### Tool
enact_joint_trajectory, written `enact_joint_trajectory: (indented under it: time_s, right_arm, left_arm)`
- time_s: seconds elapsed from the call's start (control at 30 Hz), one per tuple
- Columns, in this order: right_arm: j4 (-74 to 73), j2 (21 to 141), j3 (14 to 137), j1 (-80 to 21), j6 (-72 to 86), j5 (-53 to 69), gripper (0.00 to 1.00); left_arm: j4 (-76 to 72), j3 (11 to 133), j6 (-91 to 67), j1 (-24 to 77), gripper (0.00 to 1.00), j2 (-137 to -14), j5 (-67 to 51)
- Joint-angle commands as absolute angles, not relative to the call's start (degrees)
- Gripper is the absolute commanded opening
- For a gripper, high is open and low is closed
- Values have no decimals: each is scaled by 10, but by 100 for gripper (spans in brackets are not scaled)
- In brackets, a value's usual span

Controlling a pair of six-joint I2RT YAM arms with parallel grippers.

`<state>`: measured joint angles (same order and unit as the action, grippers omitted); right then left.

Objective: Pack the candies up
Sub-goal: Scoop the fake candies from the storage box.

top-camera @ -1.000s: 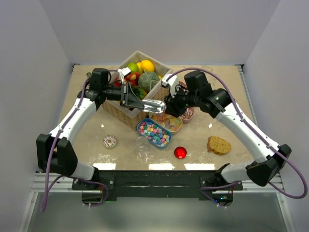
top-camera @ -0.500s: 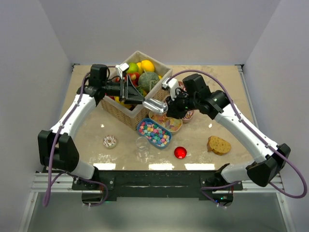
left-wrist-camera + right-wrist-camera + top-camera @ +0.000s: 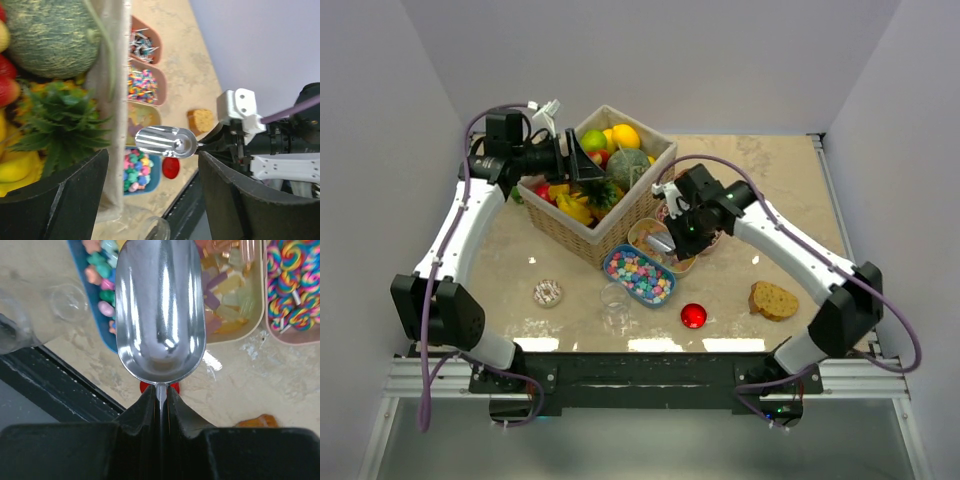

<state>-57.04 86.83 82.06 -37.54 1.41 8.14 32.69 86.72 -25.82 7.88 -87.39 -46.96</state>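
My right gripper (image 3: 161, 393) is shut on the thin handle of a shiny metal scoop (image 3: 160, 315), whose bowl is empty. The scoop (image 3: 660, 243) hangs over the yellow tray of orange-yellow gummy candies (image 3: 230, 305), next to the blue tray of pastel candies (image 3: 640, 275). Wrapped striped candies (image 3: 142, 45) fill a pink tray further back. My left gripper (image 3: 582, 165) is open and holds nothing, raised above the wicker basket (image 3: 582, 240). From the left wrist, its fingers (image 3: 75, 195) frame the scoop (image 3: 165, 141) from a distance.
The basket holds toy fruit (image 3: 625, 135) and a melon (image 3: 50, 37). A pink tray of swirled lollipops (image 3: 292, 290) sits beside the gummies. A clear glass jar (image 3: 615, 298), a doughnut (image 3: 548, 292), a red round thing (image 3: 693, 315) and a bread slice (image 3: 774, 300) lie nearer the front.
My left gripper let go of the scoop, opened and drew back up over the basket. My right gripper closed on the handle and carried the scoop down over the trays.
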Motion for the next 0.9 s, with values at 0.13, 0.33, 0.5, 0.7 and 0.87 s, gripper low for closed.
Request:
enact_joint_trajectory:
  time_s: [0.13, 0.33, 0.5, 0.7, 0.87]
  right_arm:
    - [-678, 924, 857, -374, 82, 1, 0]
    - [-686, 925, 838, -374, 76, -42, 0]
    - [-675, 936, 839, -374, 48, -76, 0]
    - [-666, 967, 859, -387, 17, -98, 0]
    - [-653, 976, 854, -413, -21, -99, 0]
  left_arm:
    - [369, 896, -193, 77, 78, -879, -345]
    - [369, 891, -185, 77, 77, -895, -338]
    - [359, 889, -189, 77, 77, -898, -344]
    - [354, 897, -191, 77, 77, -899, -345]
    - [355, 904, -190, 77, 78, -902, -341]
